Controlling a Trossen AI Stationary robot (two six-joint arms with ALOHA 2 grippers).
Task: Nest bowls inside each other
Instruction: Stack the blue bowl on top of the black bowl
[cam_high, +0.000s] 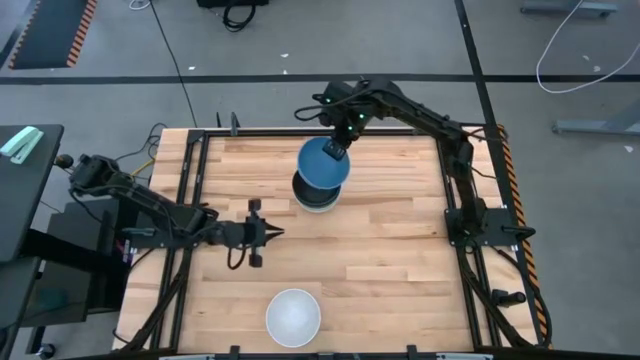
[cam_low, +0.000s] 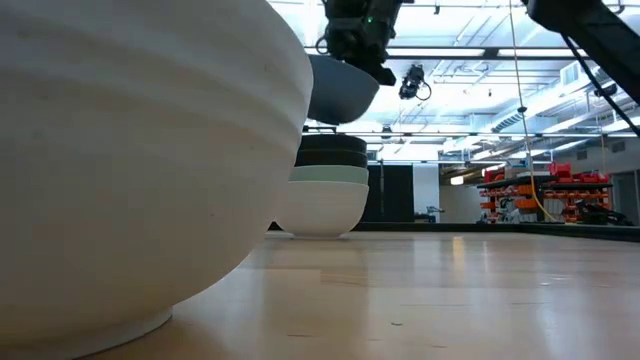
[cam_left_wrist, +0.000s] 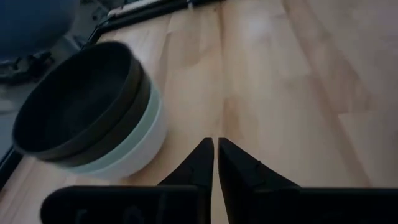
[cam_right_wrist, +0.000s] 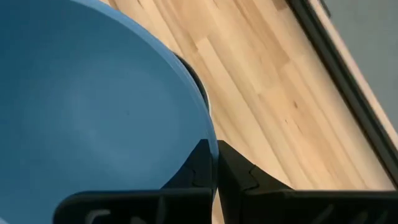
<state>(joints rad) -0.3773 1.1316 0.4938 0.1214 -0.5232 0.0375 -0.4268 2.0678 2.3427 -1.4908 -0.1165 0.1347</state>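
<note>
A blue bowl (cam_high: 318, 166) (cam_low: 340, 92) (cam_right_wrist: 93, 112) hangs above a stack of bowls (cam_high: 320, 199) (cam_low: 322, 190) (cam_left_wrist: 93, 112) near the table's far middle. The stack has a white bowl at the bottom, a mint one on it, and two black ones nested on top; its base rests on the wood. My right gripper (cam_high: 338, 150) (cam_right_wrist: 216, 158) is shut on the blue bowl. A second white bowl (cam_high: 293, 317) (cam_low: 120, 170) sits upright at the near edge. My left gripper (cam_high: 272, 233) (cam_left_wrist: 216, 149) is shut and holds nothing, left of centre, pointing toward the table's right. My right gripper holds the blue bowl by its rim (cam_right_wrist: 208, 127) on the bowl's far right side, pinched with one finger inside the bowl and one outside. The fingers come from above, pointing down. The bowl is lifted clear, mouth up and slightly tilted, just above the stack.
Black metal rails (cam_high: 186, 180) frame the table's left, far and right sides. The right arm's base (cam_high: 480, 225) stands at the right edge. Bare wood (cam_high: 400, 250) lies between the stack and the near white bowl.
</note>
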